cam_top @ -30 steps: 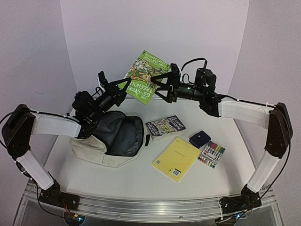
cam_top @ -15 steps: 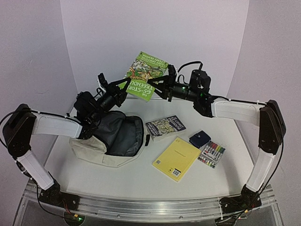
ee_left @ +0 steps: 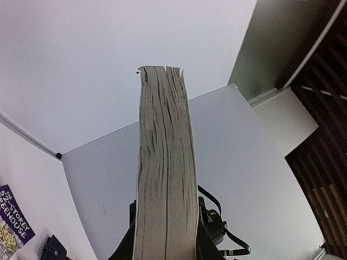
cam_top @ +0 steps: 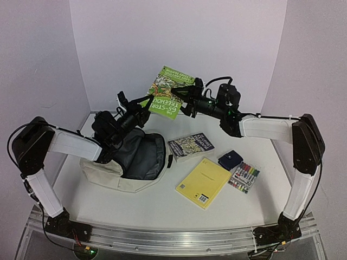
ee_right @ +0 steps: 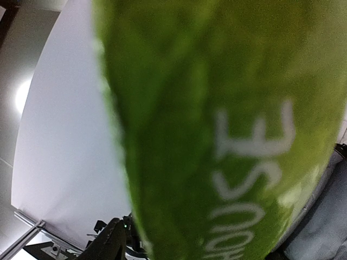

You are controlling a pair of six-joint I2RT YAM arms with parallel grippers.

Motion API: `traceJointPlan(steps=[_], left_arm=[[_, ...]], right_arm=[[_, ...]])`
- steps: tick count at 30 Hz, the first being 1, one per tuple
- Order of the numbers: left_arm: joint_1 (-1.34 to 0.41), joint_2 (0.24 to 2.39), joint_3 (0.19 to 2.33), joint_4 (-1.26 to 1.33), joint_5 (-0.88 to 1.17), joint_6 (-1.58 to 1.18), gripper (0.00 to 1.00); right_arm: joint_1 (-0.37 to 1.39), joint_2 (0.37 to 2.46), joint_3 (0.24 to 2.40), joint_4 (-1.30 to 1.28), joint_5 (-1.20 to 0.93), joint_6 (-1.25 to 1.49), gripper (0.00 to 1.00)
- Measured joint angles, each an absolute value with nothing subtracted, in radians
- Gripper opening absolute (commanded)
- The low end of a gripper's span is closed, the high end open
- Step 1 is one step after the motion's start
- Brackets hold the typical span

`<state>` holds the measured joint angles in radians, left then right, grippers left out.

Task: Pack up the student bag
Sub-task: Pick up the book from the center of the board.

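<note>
The student bag, cream fabric with a dark grey lining, lies open on the left of the table. A green paperback is held in the air behind it, above the table's back. My left gripper is shut on the book's lower left corner. In the left wrist view its page edge rises straight up between the black fingers. My right gripper straddles the book's right edge. The green cover fills the right wrist view, where one finger stands apart from it and the other is hidden.
Right of the bag lie a second paperback, a yellow notepad, a small navy pouch and a pack of coloured markers. White walls close in the back and both sides.
My left gripper has shifted a little down. My right gripper has partly closed at the book's right edge.
</note>
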<state>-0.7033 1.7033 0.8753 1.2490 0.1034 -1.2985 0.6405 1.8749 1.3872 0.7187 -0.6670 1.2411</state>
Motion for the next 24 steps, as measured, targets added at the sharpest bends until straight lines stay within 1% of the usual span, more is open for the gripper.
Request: traceJointPlan(steps=[2, 3, 5, 6, 7, 8, 9, 10, 13, 14, 17, 20, 22, 24], left_arm=[[-0.703, 1.744, 0.877, 1.269, 0.089, -1.335, 0.04], [-0.703, 1.758, 0.877, 1.277, 0.085, -1.349, 0.06], [-0.704, 1.773, 0.882, 1.287, 0.080, -1.372, 0.19], [-0.704, 1.776, 0.884, 1.287, 0.080, -1.380, 0.28], [-0.706, 1.777, 0.887, 1.289, 0.079, -1.386, 0.40], [-0.706, 1.777, 0.889, 1.290, 0.080, -1.382, 0.49], [-0.707, 1.775, 0.890, 1.291, 0.089, -1.379, 0.61], [-0.710, 1.768, 0.890, 1.278, 0.105, -1.372, 0.69], [-0.725, 1.698, 0.883, 1.123, 0.136, -1.323, 0.83], [-0.726, 1.658, 0.881, 1.042, 0.143, -1.297, 0.86], [-0.722, 1.498, 0.914, 0.624, 0.112, -1.195, 0.90], [-0.704, 1.403, 1.016, 0.245, 0.035, -1.098, 0.98], [-0.676, 1.376, 1.085, 0.031, -0.015, -1.039, 0.99], [-0.643, 1.371, 1.128, -0.125, -0.052, -0.999, 0.99]], right_arm=[[0.636, 1.886, 1.387, 0.717, -0.659, 1.255, 0.39], [0.634, 1.891, 1.387, 0.717, -0.657, 1.259, 0.32], [0.632, 1.898, 1.382, 0.717, -0.648, 1.265, 0.19], [0.631, 1.899, 1.379, 0.717, -0.644, 1.270, 0.11], [0.630, 1.899, 1.376, 0.721, -0.642, 1.270, 0.03], [0.629, 1.899, 1.374, 0.724, -0.642, 1.267, 0.00], [0.628, 1.899, 1.372, 0.726, -0.644, 1.271, 0.00], [0.628, 1.899, 1.368, 0.727, -0.645, 1.281, 0.00], [0.624, 1.899, 1.338, 0.728, -0.655, 1.288, 0.00], [0.621, 1.899, 1.326, 0.726, -0.661, 1.292, 0.00], [0.606, 1.898, 1.292, 0.726, -0.689, 1.302, 0.00], [0.586, 1.896, 1.265, 0.726, -0.708, 1.305, 0.00], [0.577, 1.896, 1.251, 0.727, -0.714, 1.309, 0.00], [0.568, 1.896, 1.233, 0.735, -0.720, 1.317, 0.00]])
